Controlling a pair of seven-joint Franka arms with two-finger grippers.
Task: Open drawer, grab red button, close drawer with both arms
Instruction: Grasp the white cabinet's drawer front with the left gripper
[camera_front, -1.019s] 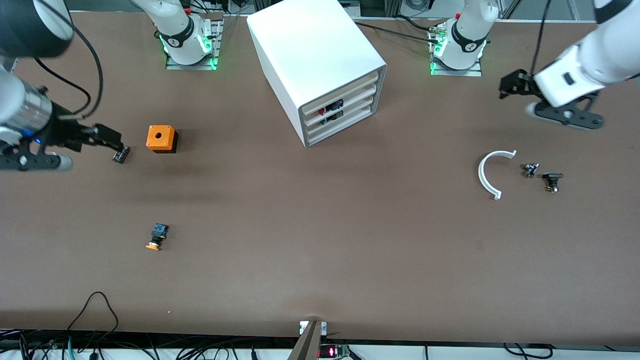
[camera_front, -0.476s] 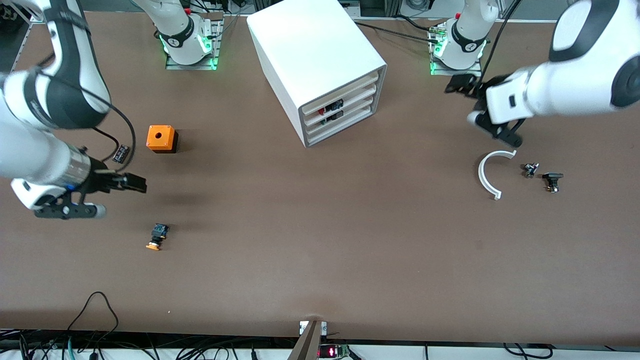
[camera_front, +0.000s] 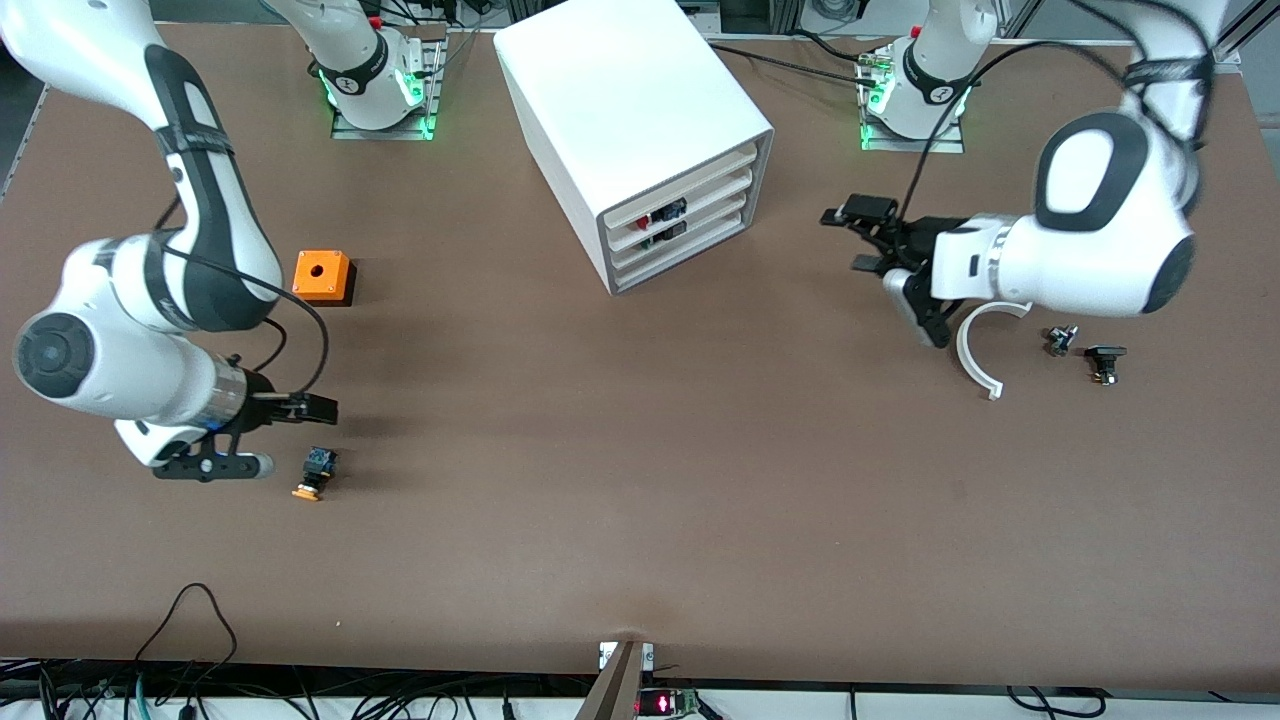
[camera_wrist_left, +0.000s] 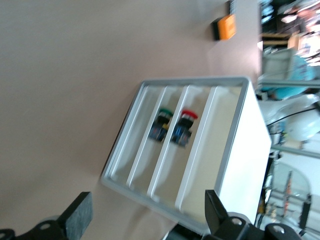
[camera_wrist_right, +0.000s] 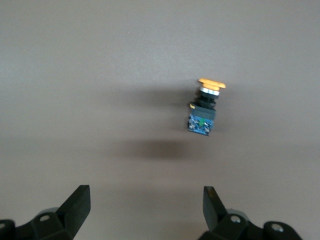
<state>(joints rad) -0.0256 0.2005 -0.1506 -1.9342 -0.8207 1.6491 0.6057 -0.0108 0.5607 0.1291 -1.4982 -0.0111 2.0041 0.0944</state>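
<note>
The white cabinet (camera_front: 640, 110) stands at the middle of the table, near the bases, with its stacked drawers shut. The drawer (camera_front: 700, 205) holding the red-capped button (camera_front: 652, 217) is one of the upper ones. In the left wrist view the button (camera_wrist_left: 185, 125) lies in its drawer (camera_wrist_left: 197, 150), beside a green-capped one (camera_wrist_left: 162, 122) in the drawer below. My left gripper (camera_front: 852, 238) is open and empty, in front of the cabinet and apart from it; it shows in the left wrist view (camera_wrist_left: 147, 218). My right gripper (camera_front: 308, 409) is open and empty beside the orange-capped button (camera_front: 315, 472); it shows in the right wrist view (camera_wrist_right: 145, 206).
An orange box with a hole (camera_front: 322, 277) sits toward the right arm's end. The orange-capped button also shows in the right wrist view (camera_wrist_right: 205, 107). A white curved piece (camera_front: 975, 350) and two small black parts (camera_front: 1060, 340) (camera_front: 1104, 362) lie under the left arm.
The left gripper swung in from the table's end toward the cabinet's front. The right gripper moved from beside the orange box to beside the orange-capped button. Both stayed open.
</note>
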